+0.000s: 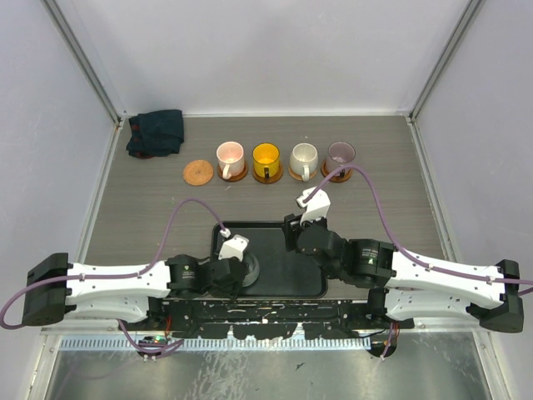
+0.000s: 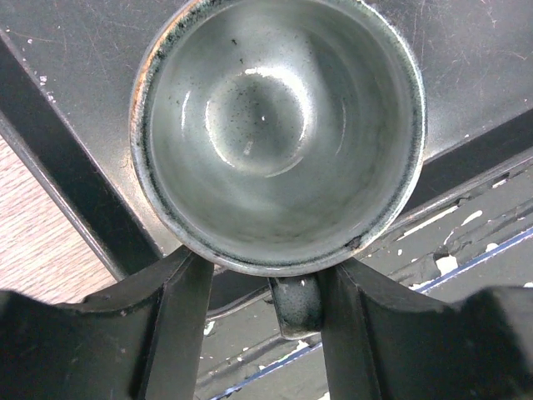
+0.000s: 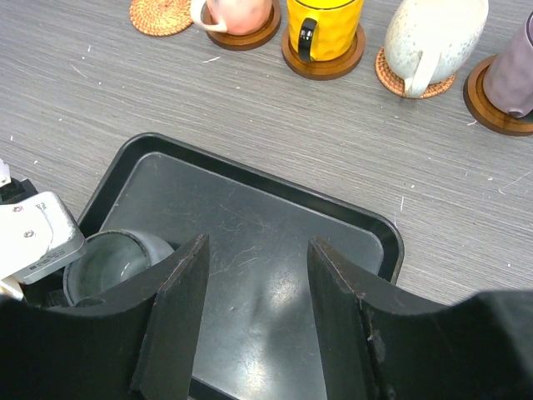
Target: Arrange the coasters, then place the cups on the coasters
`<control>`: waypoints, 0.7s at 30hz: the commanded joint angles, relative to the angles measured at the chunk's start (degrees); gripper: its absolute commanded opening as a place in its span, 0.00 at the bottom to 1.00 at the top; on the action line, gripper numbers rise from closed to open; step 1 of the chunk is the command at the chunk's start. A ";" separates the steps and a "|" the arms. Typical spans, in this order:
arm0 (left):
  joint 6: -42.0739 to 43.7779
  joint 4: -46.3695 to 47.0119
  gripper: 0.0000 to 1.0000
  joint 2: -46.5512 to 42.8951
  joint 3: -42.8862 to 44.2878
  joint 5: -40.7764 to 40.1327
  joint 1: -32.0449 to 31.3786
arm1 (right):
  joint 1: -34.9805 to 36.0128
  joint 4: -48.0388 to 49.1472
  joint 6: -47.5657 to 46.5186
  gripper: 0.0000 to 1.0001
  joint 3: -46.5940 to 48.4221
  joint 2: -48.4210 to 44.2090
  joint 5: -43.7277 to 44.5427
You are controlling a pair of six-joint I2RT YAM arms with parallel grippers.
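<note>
Four cups stand on coasters in a row at the back: pink cup (image 1: 230, 155), yellow cup (image 1: 266, 156), cream cup (image 1: 303, 156) and mauve cup (image 1: 341, 153). One bare coaster (image 1: 198, 172) lies left of the pink cup. The grey cup (image 2: 275, 125) stands upright in the black tray (image 1: 283, 275). My left gripper (image 2: 266, 265) is open, its fingers either side of the cup's handle (image 2: 298, 304); the right finger touches it and a gap shows on the left. My right gripper (image 3: 258, 250) hovers open over the tray floor, holding nothing, with the grey cup (image 3: 112, 258) to its left.
A dark folded cloth (image 1: 156, 133) lies in the back left corner. Upright frame posts rise at both back corners. The tray's raised rim (image 3: 391, 233) sits between the arms and the row of cups.
</note>
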 commanded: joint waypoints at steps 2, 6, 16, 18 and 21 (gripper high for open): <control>-0.52 1.09 0.50 0.23 -0.15 -1.20 0.03 | 0.01 2.79 0.44 0.55 0.05 -0.01 0.63; -0.52 1.31 0.46 0.52 -0.16 -0.94 0.04 | 0.01 2.78 0.52 0.55 0.04 0.09 0.62; -0.43 1.39 0.35 1.64 0.14 -0.62 0.03 | 0.01 3.27 0.75 0.55 -0.45 -0.15 0.45; -0.35 1.48 0.29 1.88 0.07 -0.45 0.02 | 0.01 3.30 0.77 0.55 -0.57 -0.22 0.45; -0.34 1.57 0.20 2.46 0.14 -0.40 0.02 | 0.00 3.30 0.87 0.55 -0.89 -0.47 0.54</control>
